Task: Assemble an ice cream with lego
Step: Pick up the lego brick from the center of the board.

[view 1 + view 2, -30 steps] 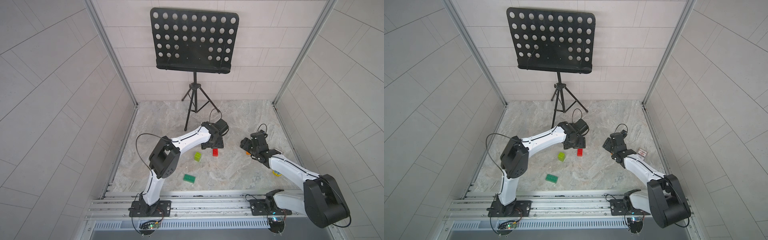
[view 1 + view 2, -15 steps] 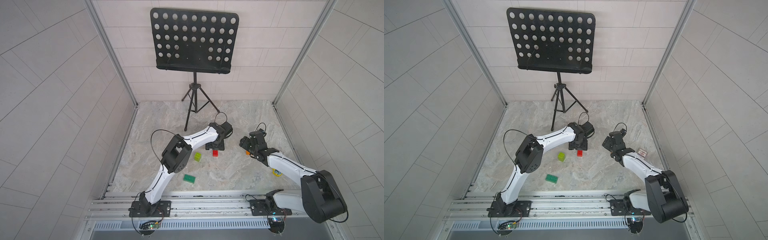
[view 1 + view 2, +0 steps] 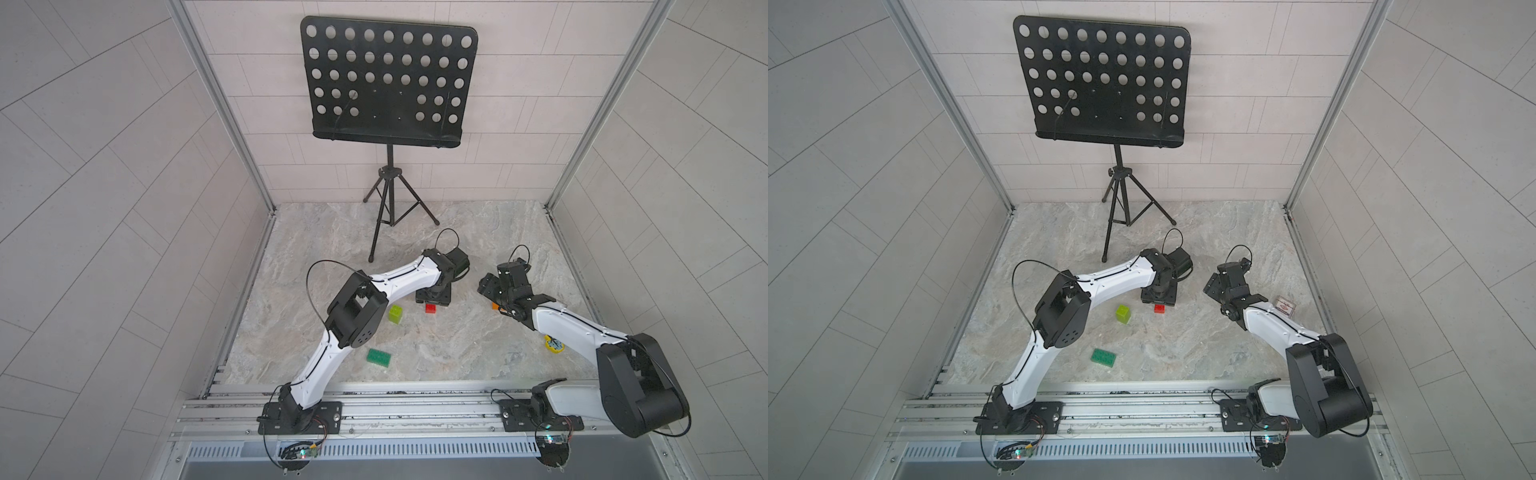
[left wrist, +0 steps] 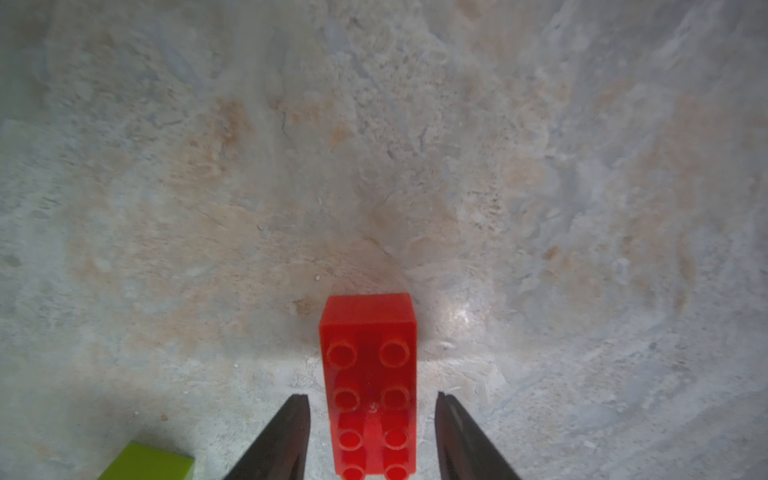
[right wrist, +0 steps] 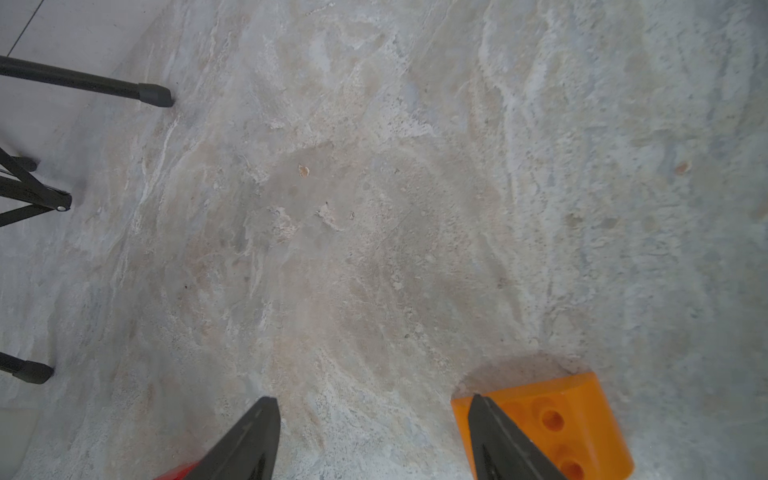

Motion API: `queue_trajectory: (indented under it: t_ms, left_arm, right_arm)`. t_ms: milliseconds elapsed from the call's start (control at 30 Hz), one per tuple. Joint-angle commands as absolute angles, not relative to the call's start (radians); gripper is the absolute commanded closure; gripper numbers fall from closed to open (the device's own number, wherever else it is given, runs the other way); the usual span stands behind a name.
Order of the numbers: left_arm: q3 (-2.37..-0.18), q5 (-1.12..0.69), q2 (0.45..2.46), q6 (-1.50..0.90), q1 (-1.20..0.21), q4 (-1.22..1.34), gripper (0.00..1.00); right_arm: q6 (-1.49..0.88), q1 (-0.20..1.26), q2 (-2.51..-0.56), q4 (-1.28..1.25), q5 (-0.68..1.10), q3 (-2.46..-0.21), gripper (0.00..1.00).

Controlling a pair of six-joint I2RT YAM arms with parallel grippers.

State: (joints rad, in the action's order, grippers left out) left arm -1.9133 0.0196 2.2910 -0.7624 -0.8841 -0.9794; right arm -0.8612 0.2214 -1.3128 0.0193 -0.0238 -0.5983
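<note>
A red lego brick (image 4: pixel 370 386) lies studs up on the marble floor, between the fingers of my left gripper (image 4: pixel 370 397). A thin gap shows on each side, so the jaws are open and not touching it. Both top views show that gripper (image 3: pixel 433 297) pointing down just behind the brick (image 3: pixel 431 308). My right gripper (image 5: pixel 372 398) is open over bare floor. An orange piece (image 5: pixel 573 415) lies just outside one of its fingers. A lime-green brick (image 3: pixel 395 314) and a dark green brick (image 3: pixel 379 358) lie apart, nearer the rail. No assembled ice cream is in view.
A black music stand (image 3: pixel 388 83) on a tripod stands at the back, its feet (image 5: pixel 153 93) near the right arm's reach. A yellow round object (image 3: pixel 554 344) sits by the right forearm and a white printed card (image 3: pixel 1284 306) behind it. Tiled walls enclose the floor.
The left arm has reached further over and set its gripper down around the red brick, with the jaws narrowing. The right arm has hardly moved.
</note>
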Motion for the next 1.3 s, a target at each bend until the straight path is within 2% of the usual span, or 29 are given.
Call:
queue_trajectory:
  t_ms: [0,233,500,700,833,967,1267]
  left_arm:
    - [-1.936,0.025,2.315,-0.755,-0.890,-0.998,0.45]
    - [-1.935,0.023,2.322,-0.754,-0.890,-0.999,0.45]
    - [-1.934,0.012,2.334,-0.755,-0.888,-0.988,0.53]
    - [-1.936,0.008,2.333,-0.756,-0.888,-0.983,0.63]
    - [-1.936,0.010,2.323,-0.753,-0.887,-0.990,0.81]
    - [-1.929,0.001,2.267,-0.688,-0.885,-1.000,0.93]
    - [-1.801,-0.086,1.968,-0.366,-0.840,-1.137,0.95]
  right_arm:
    - [-0.864,0.215,-1.320,0.039,-0.025,-0.618,0.24]
    - [-0.865,0.212,-1.331,0.040,-0.014,-0.650,0.24]
    - [-0.864,0.207,-1.340,0.041,-0.008,-0.653,0.24]
    - [-0.864,0.207,-1.341,0.041,-0.006,-0.654,0.24]
    - [-0.860,0.207,-1.344,0.041,-0.002,-0.655,0.24]
    - [-0.850,0.207,-1.347,0.025,0.021,-0.657,0.24]
    - [-0.805,0.232,-1.440,-0.078,0.240,-0.697,0.24]
